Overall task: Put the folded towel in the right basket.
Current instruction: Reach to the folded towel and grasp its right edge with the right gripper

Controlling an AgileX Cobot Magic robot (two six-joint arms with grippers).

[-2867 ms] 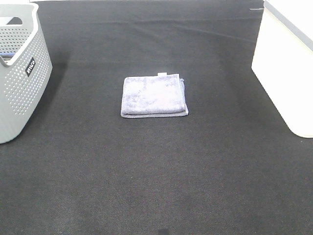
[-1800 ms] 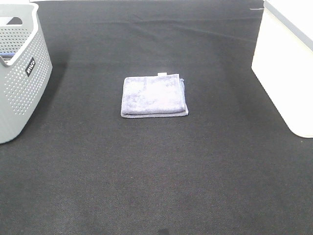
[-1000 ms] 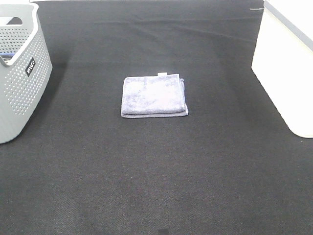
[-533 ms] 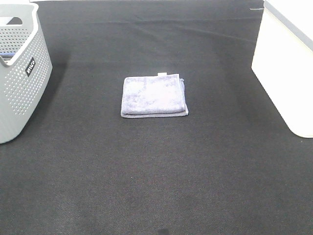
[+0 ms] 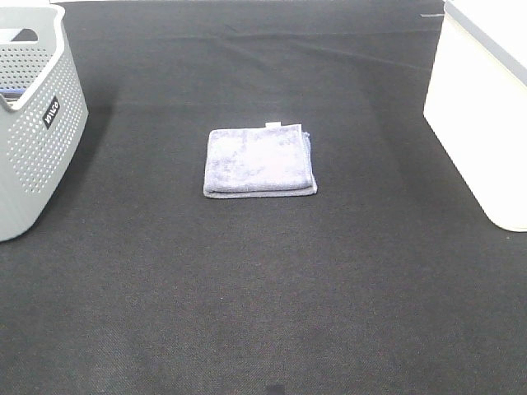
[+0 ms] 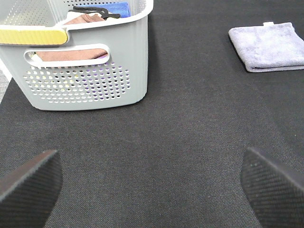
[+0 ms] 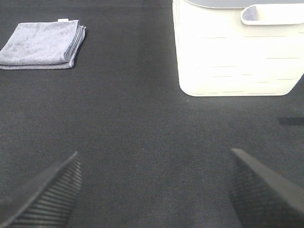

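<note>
Towel (image 5: pixel 259 160) lies folded flat at frame centre on the mat (image 5: pixel 247 313), well apart from the white basket (image 5: pixel 482 107) at the right edge. Left gripper (image 6: pixel 152 190) and right gripper (image 7: pixel 152 190) both gape, empty.

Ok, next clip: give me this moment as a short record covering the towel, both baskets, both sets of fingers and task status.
towel: folded, lilac-grey, flat on the black mat, between the baskets, touching neither
left basket: grey, perforated, already holds cloths
right basket: white, contents not visible
left fingers: spread open, holding nothing
right fingers: spread open, holding nothing
task status: not started, towel not yet grasped
</note>
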